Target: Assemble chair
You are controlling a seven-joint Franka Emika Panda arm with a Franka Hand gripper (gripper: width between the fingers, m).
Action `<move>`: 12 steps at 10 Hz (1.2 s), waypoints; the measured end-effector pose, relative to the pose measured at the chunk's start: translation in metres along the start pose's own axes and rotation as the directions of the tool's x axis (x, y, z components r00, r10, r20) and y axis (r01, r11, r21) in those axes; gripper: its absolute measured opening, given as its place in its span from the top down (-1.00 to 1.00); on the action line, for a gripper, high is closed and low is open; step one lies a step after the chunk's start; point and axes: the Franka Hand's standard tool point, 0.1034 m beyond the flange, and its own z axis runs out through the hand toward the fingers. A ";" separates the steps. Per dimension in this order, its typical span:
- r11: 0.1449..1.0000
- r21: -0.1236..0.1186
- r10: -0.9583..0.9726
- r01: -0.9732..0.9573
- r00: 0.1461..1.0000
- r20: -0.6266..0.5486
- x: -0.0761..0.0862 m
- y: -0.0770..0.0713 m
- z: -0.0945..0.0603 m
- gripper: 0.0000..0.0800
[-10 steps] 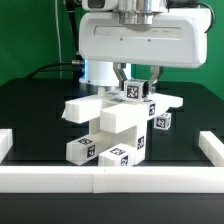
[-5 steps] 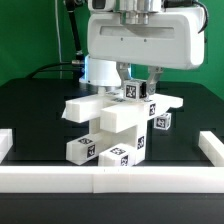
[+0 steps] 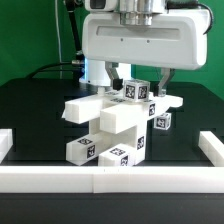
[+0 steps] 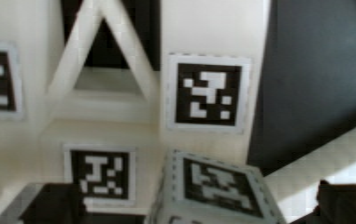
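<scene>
- Gripper (image 3: 140,88) hangs over the middle of the table (image 3: 35,115), its broad white body above the chair (image 3: 115,115).
- Claw released: fingers (image 3: 163,78) are spread, one on each side of the top block (image 3: 137,90).
- There is a visible gap between the block and the finger on the exterior view's right. I cannot tell whether the other finger touches it.
- The chair is a part-built stack of white pieces at table centre, behind the front rail (image 3: 110,180) and apart from it.
- Top block sits on the stack's highest point, tag facing the camera.
- A bar (image 3: 88,106) juts from the stack toward the exterior view's left, tilted slightly.
- Two tagged chair parts jut forward at the foot of the stack: one (image 3: 85,150) on the exterior view's left, one (image 3: 125,155) just beside it.
- A small tagged block (image 3: 161,122) sits at the stack's side, on the exterior view's right.
- Wrist view is blurred: white chair parts fill it, with several tags, the clearest (image 4: 203,92) on a face that points up.
- Two dark shapes flank the nearest tagged piece (image 4: 210,185); too soft to identify.
</scene>
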 end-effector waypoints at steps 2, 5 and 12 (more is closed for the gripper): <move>0.986 -0.001 -0.164 0.164 0.986 -0.004 0.002 -0.001 -0.001 -0.62; 0.920 -0.003 -0.391 0.391 0.920 -0.003 0.002 0.000 0.000 -0.62; 0.665 -0.013 -0.747 0.747 0.665 0.004 0.005 0.006 0.000 -0.62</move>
